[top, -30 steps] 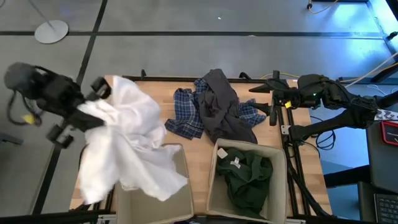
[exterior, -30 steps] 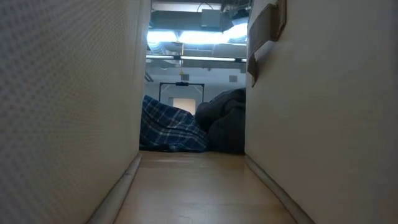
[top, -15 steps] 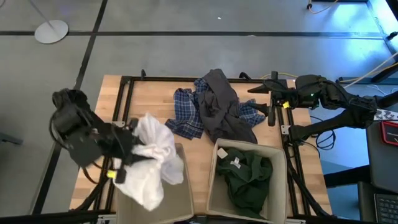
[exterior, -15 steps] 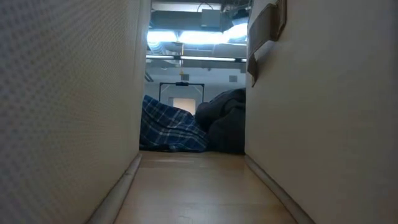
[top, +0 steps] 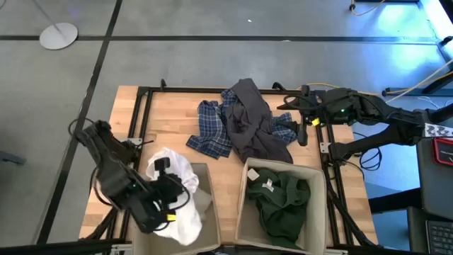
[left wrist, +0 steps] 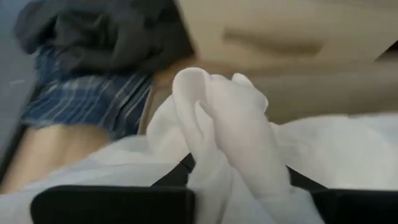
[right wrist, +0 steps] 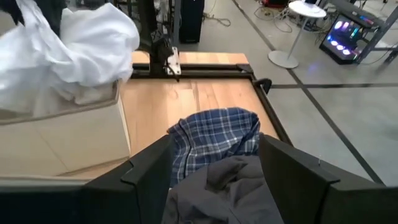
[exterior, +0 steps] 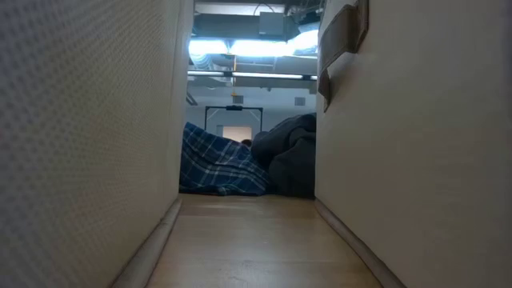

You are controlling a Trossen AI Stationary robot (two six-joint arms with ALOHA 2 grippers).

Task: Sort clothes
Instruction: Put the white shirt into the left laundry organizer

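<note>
- High view: my left gripper [top: 164, 202] sits over the left beige box [top: 207, 185], bunched white garment [top: 177, 185] under it, so the cloth drops inside and not onto the table [top: 173, 117].
- Left wrist view: a fold of the white garment [left wrist: 230, 130] rises between my dark fingers [left wrist: 112, 204]; I judge them pinching it, not yet letting go.
- The right beige box [top: 311, 185], beside the left one, holds the dark green garment [top: 283, 202]: I read this as one pile per box.
- Beyond both boxes, the plaid shirt [top: 211, 127] and dark grey garment [top: 249, 120] lie heaped together, touching, unsorted.
- My right gripper [top: 301, 122] hovers at that heap's far edge from the left box, fingers spread wide, apparently lined up for the next pick.
</note>
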